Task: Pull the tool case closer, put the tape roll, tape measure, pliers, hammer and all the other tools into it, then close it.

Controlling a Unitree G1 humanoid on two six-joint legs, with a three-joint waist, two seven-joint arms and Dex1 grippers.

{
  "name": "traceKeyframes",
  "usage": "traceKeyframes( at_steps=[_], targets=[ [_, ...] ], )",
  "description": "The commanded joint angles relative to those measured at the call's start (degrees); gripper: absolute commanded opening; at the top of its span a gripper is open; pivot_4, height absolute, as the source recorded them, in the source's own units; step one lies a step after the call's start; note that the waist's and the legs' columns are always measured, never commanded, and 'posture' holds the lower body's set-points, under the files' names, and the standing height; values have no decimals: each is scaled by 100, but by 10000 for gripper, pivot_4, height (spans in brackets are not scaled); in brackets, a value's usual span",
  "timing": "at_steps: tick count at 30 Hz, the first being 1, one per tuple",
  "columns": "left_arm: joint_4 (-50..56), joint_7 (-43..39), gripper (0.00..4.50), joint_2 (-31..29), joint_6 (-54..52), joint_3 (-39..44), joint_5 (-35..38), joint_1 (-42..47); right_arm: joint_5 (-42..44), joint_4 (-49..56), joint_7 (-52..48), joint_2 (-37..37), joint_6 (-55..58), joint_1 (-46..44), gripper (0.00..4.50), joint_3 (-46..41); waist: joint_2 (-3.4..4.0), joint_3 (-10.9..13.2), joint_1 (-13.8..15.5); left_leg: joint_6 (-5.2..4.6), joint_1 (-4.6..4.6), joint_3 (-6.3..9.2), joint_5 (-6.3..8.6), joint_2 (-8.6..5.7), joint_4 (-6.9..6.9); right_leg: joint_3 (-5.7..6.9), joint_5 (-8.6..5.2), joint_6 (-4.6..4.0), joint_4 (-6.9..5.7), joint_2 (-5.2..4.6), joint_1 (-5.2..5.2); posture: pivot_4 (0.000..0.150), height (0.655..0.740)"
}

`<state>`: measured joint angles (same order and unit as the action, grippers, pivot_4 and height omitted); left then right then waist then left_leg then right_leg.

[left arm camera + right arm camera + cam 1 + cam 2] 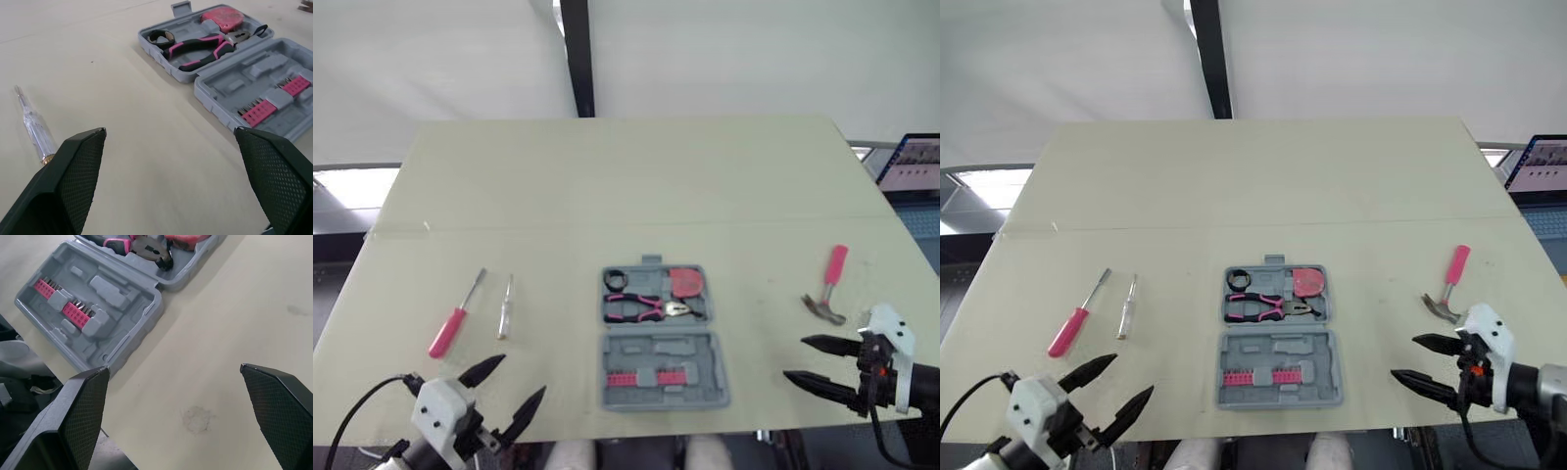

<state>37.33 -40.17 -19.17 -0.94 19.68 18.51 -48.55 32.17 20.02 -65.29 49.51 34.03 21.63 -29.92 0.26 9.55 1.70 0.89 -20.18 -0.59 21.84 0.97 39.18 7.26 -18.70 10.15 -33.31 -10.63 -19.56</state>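
The grey tool case [658, 384] lies open near the table's front edge. Its far half holds a black tape roll [615, 279], pink-handled pliers [641, 308] and a pink tape measure [686, 283]; its near half has pink bit racks [264, 106]. A pink-handled hammer [830, 284] lies right of the case. Left of it lie a pink-handled screwdriver [456, 315] and a clear-handled tester screwdriver [506, 307]. My left gripper [513, 391] hangs open at the front left, just short of the screwdrivers. My right gripper [815, 362] is open at the front right, just in front of the hammer.
The table [626, 186] stretches bare toward the back. A dark vertical post [578, 54] stands behind it. A laptop screen [915, 162] shows past the right edge. The table's front edge [142, 453] runs close under the case.
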Motion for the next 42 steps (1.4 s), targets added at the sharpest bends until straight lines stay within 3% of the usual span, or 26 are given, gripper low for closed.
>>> traceKeyframes(
  at_steps=[1, 11, 17, 22, 30, 34, 42],
  targets=[
    [-20, -131, 44782, -44, 332, 4, -13, -211, 17, -130, -97, -44, -343, 0, 45000, -125, 2, 1, 2, -1, 0, 0, 0, 0, 0, 0, 0, 0, 0, 0, -1, 1500, 7400],
    [-64, -118, 44782, -65, 358, -228, 57, -156, 89, -152, -101, -98, -611, -2, 45000, -24, 4, 1, -9, -2, 0, 1, 1, 0, 0, 1, 0, -1, 0, 0, -1, 1500, 7400],
    [408, 790, 44782, 275, -816, -233, 707, -139, 1073, 725, -508, -251, -747, -108, 45000, -319, 7, 3, -15, -2, 0, 2, 2, 2, 0, 1, 0, -1, -1, 1, 0, 1500, 7400],
    [535, 1405, 44782, 421, -1559, -184, 1004, -73, 1276, 1083, -475, -395, -1017, -257, 45000, -207, 3, 5, 4, -3, 2, 4, 2, 1, 2, 1, 0, 0, -1, 0, 5, 1500, 7400],
    [147, 1250, 44782, 232, -1571, -107, 962, -6, 1122, 971, -370, -531, -1279, -361, 45000, 80, 4, 4, -10, -2, 2, 2, 2, 1, 3, 0, 0, 0, -2, 1, 3, 1500, 7400],
    [249, 2336, 44782, 435, -1847, 395, 831, 794, 1077, 775, -405, -433, -1267, -513, 45000, 137, 4, 4, 4, -2, 4, 5, 1, 1, 4, 1, 0, 0, -6, 1, 4, 1500, 7400],
    [536, 3650, 44782, 217, -3683, 240, 767, 2441, 956, 550, -389, -336, -1277, -814, 45000, 274, -1, -1, -1, 1, 7, 6, 0, -1, 10, 0, 1, 1, -17, 0, 6, 1500, 7400]
  ],
)
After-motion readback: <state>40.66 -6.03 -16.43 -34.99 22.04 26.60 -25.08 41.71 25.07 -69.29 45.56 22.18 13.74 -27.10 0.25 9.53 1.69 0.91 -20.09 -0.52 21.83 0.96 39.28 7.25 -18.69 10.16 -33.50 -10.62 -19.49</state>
